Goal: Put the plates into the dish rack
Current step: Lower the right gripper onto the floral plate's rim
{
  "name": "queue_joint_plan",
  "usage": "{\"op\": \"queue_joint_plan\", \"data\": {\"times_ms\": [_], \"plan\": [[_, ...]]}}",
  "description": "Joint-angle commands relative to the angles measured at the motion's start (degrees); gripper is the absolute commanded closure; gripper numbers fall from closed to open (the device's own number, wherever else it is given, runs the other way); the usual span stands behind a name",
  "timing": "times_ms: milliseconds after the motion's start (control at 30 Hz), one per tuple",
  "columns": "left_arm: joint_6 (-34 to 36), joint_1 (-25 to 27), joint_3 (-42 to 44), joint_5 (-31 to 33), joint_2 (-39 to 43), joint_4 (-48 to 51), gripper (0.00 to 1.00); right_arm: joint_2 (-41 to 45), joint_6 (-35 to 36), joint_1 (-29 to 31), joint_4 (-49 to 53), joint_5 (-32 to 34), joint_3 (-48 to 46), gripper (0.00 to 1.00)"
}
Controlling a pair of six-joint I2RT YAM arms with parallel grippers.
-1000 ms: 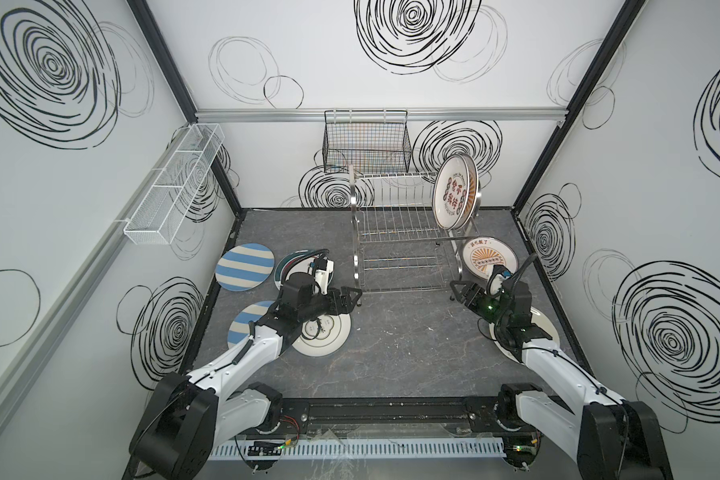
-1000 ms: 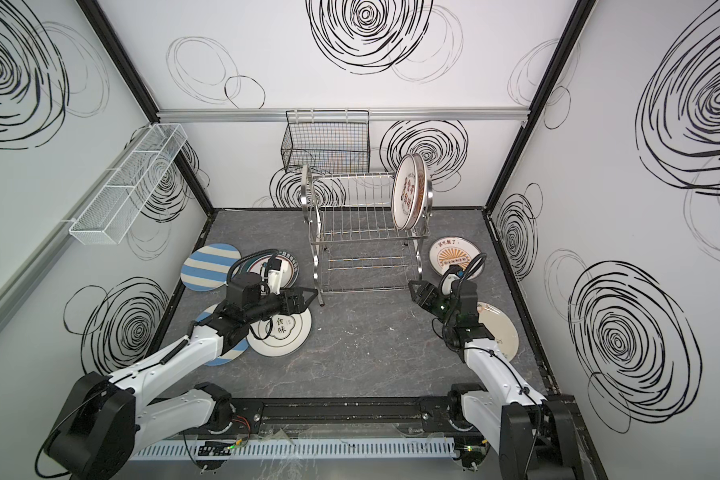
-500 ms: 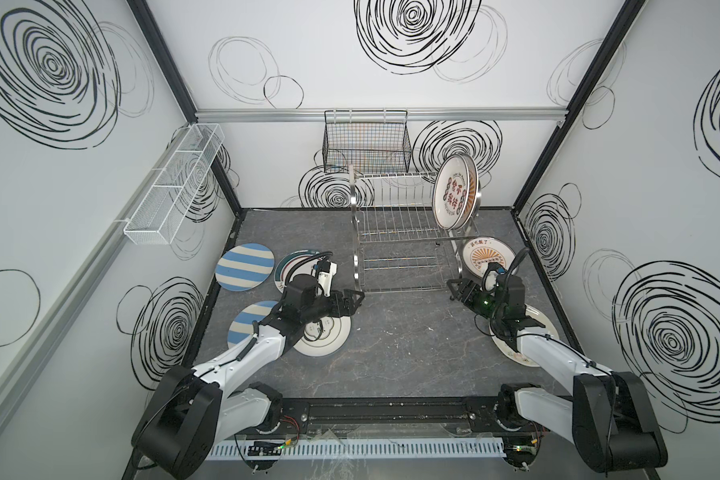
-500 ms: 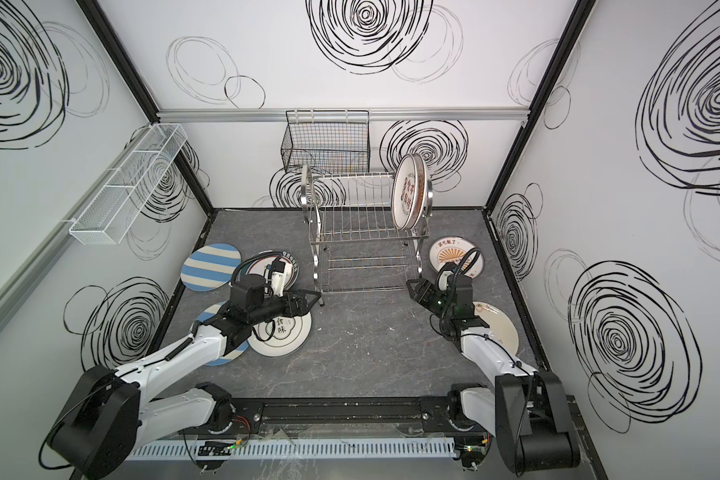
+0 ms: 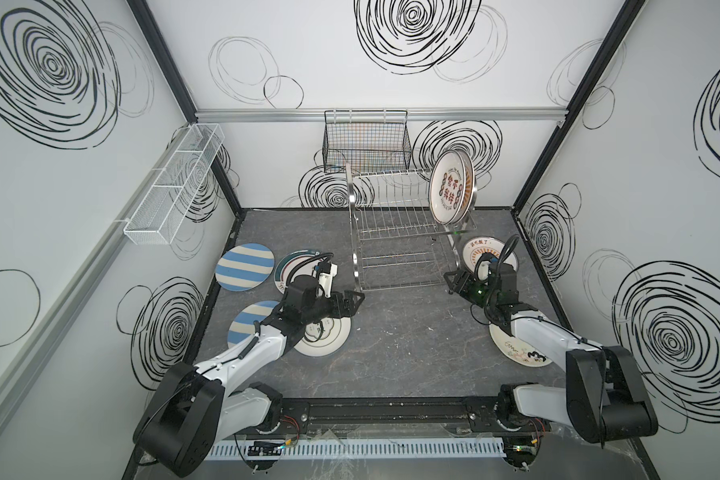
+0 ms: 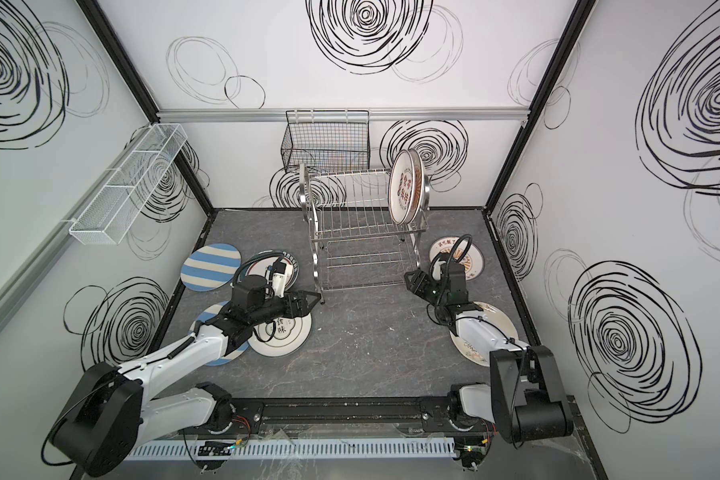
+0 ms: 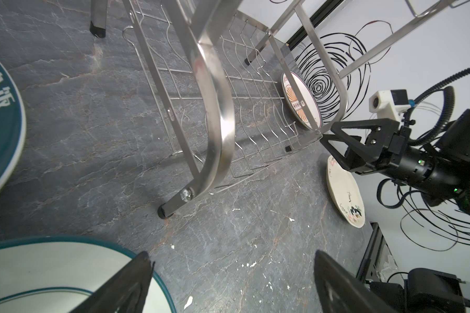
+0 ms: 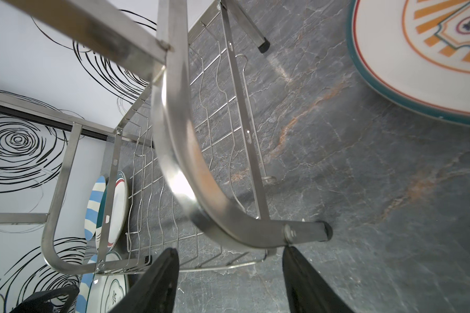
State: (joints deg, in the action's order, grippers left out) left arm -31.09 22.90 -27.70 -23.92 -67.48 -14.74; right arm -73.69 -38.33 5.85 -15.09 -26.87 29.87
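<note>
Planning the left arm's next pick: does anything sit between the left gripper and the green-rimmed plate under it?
Nothing visible does. The left gripper hangs open and empty above the rack-side rim of the green-rimmed plate. The front leg of the dish rack stands close beyond it, not in between.

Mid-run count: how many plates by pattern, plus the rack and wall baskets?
Blue-striped plates: 2
Other plates: 6
Dish rack: 1
Black wire basket: 1
White mesh basket: 1
Total: 11
</note>
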Motion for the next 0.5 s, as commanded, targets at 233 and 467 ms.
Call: {"op": "queue_joint_plan", "data": {"times_ms": [233,467], "plan": [[0.72,0.33,0.28,0.9,-0.1,-2.74,0.04,-3.3,1.59,1.97,-1.15,1.2,3.84,0.35],[0.64,0.13,0.28,1.11,0.25,-2.69,0.04,-0.33,5.84,1.88,8.75,7.91,7.48,0.32]]}}
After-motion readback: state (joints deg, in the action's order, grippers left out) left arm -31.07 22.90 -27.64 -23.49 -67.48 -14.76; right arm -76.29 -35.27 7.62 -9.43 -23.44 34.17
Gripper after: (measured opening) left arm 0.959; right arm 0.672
